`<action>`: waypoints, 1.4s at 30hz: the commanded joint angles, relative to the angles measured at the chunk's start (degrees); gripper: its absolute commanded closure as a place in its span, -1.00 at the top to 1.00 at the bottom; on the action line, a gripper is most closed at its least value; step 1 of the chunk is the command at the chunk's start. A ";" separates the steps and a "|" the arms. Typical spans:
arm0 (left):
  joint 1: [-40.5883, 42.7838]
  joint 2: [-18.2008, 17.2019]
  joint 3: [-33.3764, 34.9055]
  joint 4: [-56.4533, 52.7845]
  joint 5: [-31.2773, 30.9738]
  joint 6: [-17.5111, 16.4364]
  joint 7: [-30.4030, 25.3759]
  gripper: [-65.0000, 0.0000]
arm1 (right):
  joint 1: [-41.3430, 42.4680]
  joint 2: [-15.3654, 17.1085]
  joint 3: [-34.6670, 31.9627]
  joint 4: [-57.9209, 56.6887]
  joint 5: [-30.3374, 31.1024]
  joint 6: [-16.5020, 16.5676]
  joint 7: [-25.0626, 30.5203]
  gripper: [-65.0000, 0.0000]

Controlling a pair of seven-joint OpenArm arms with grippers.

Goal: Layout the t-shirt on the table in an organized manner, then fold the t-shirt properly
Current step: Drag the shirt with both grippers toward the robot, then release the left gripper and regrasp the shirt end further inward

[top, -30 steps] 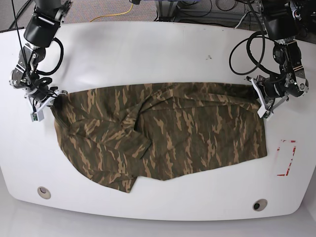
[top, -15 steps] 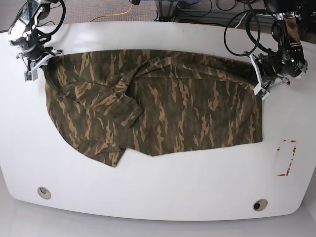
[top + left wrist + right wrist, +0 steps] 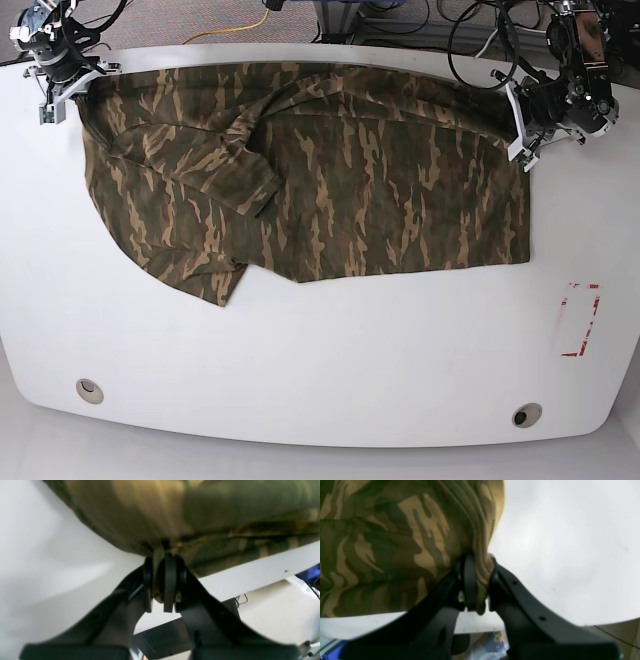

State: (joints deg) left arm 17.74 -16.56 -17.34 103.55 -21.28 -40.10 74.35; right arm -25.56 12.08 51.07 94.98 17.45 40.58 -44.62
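Observation:
The camouflage t-shirt [image 3: 320, 180] is stretched across the far half of the white table [image 3: 330, 370], with a folded-over flap near its left middle and a corner hanging toward the front left. My left gripper [image 3: 522, 128], at the right in the base view, is shut on the t-shirt's far right edge; the left wrist view shows cloth [image 3: 175, 517] pinched between the pads [image 3: 170, 580]. My right gripper [image 3: 62, 95], at the far left corner, is shut on the t-shirt's left edge, with bunched fabric [image 3: 481, 580] clamped in its jaws.
A red rectangular outline [image 3: 580, 320] marks the table's right side. Two round holes [image 3: 89, 389] [image 3: 526, 414] sit near the front edge. Cables and equipment [image 3: 400, 15] lie beyond the far edge.
Both grippers have pulled the t-shirt away from the front, toward the table's far edge. The garment now lies higher in the base view and more stretched out sideways.

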 commanded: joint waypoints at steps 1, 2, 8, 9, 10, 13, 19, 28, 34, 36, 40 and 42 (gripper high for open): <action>-0.37 -0.98 -0.46 1.29 1.19 0.10 0.86 -0.88 | -0.59 1.33 0.84 1.24 -0.09 -0.58 1.32 -0.84; -0.29 -0.98 -0.46 1.29 1.19 0.10 0.86 -0.88 | -0.59 1.24 0.84 1.24 -0.09 -0.58 1.32 -0.84; 0.50 -0.98 -0.46 1.46 1.19 0.10 2.62 -0.86 | -0.59 1.24 0.84 1.06 -0.09 -0.58 1.32 -0.84; 0.42 -0.98 -0.46 1.46 1.19 0.10 2.97 -0.86 | -0.50 1.24 0.84 1.06 -0.09 -0.58 1.32 -0.84; 0.42 -0.98 -0.46 1.46 1.19 0.10 3.15 -0.85 | -0.42 1.24 0.84 1.06 -0.09 -0.58 1.32 -0.84; 0.68 -0.98 -0.46 1.46 1.19 0.10 3.24 -0.69 | -0.33 1.24 0.84 1.06 -0.09 -0.58 1.32 -0.84; 1.47 -2.65 -0.55 2.43 1.19 0.10 3.94 -0.26 | -0.24 1.24 0.84 1.06 -0.09 -0.58 1.32 -0.84; 2.44 -3.71 -0.63 5.33 1.19 0.10 5.65 -0.08 | -0.15 1.24 0.58 1.06 -0.09 -0.58 1.32 -0.84; 2.09 -5.38 -3.89 7.35 1.10 0.10 5.65 -0.07 | -0.06 1.24 0.49 1.06 -0.09 -0.58 1.32 -0.84; 1.21 -5.47 -5.38 7.35 0.49 0.10 5.65 -0.06 | -0.06 1.24 0.49 1.06 -0.09 -0.58 1.32 -0.84; -1.43 -5.64 -7.67 7.35 -3.65 0.10 5.65 -0.06 | 0.02 1.24 0.40 1.06 -0.09 -0.58 1.32 -0.83; -2.48 -5.99 -8.99 7.35 -6.19 0.10 5.65 -0.06 | 0.37 1.24 0.40 1.06 -0.27 -0.58 1.32 -0.83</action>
State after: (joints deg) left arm 16.51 -21.45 -25.04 109.89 -25.69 -39.92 80.68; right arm -25.47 12.23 51.03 94.98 16.82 40.32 -44.60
